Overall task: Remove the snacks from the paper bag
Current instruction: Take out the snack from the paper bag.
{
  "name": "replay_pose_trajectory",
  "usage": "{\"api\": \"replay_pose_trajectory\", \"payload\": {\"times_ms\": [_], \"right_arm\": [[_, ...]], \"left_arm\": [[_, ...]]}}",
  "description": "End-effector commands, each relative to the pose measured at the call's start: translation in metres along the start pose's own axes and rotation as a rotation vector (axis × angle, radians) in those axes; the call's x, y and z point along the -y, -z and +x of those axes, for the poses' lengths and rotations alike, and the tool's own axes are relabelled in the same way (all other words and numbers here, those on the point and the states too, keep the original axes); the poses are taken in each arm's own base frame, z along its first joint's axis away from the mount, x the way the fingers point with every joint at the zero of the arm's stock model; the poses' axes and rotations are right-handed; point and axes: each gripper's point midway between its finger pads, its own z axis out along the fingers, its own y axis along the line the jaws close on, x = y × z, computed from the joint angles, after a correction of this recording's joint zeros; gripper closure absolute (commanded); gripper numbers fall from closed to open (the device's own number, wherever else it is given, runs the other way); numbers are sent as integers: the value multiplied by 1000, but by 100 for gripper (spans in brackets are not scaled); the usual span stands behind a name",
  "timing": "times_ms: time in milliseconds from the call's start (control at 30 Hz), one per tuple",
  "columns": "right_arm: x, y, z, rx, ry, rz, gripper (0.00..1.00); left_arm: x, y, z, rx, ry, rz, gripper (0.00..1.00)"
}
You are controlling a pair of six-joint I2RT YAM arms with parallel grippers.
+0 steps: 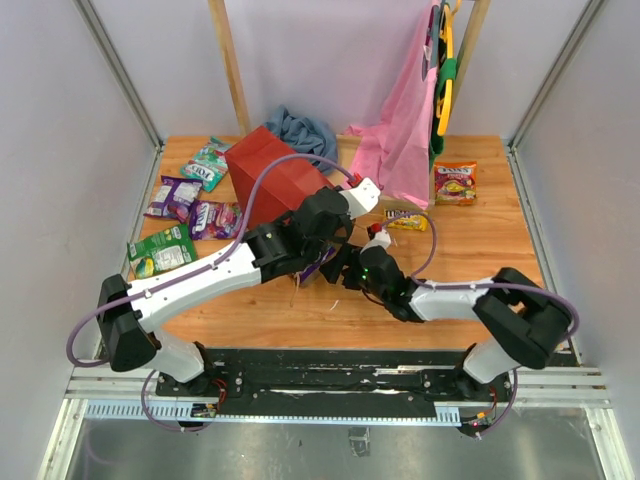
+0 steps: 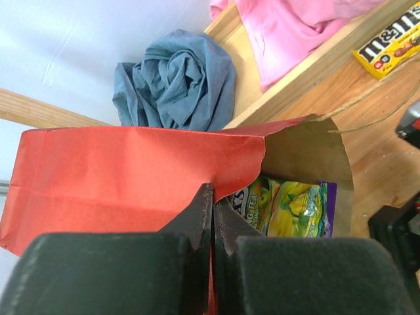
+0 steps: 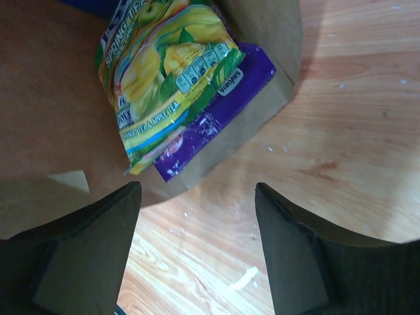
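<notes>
The paper bag (image 1: 275,185) lies on its side, red outside and brown inside, with its mouth open. Just inside the mouth a green-yellow tea packet (image 3: 164,72) lies on a purple packet (image 3: 216,118). To the left of the bag lie teal packets (image 1: 205,165), two purple packets (image 1: 175,195) and a green packet (image 1: 162,250). To its right lie a yellow M&M's packet (image 1: 407,221) and, farther away, an orange packet (image 1: 456,183).

The paper bag (image 2: 118,170) is red outside and plain brown kraft inside. The top packet (image 3: 164,72) is green and yellow, printed with yellow fruit. The under packet (image 3: 216,125) is purple. The M&M's packet (image 2: 390,46) is yellow with brown lettering. The far packet (image 1: 456,183) is orange. The cloth (image 2: 177,82) is blue-grey, the garment (image 2: 295,33) pink. The table (image 3: 341,131) shows light wood grain.
</notes>
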Motion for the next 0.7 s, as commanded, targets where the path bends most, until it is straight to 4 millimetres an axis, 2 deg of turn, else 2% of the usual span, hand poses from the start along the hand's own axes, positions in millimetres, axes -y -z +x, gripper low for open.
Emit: {"api": "replay_pose_trajectory", "payload": {"times_ms": [0,133,300,467,667], "right_arm": [[-36,-25,-25,108,-166,-84,31],[-46,-45,-26,138,-223,-140,38],[-41,-68,-15,121,-264,-113,40],[-39,-78,-9,119,-281,-122,45],[-43,-82,-14,138,-268,-125,52]], "left_arm": [[-8,1,-23,80,95,38,98],[-7,5,-28,113,119,69,98],[-7,4,-20,93,112,58,98],[-7,4,-13,89,115,51,98],[-7,2,-10,83,107,46,98]]}}
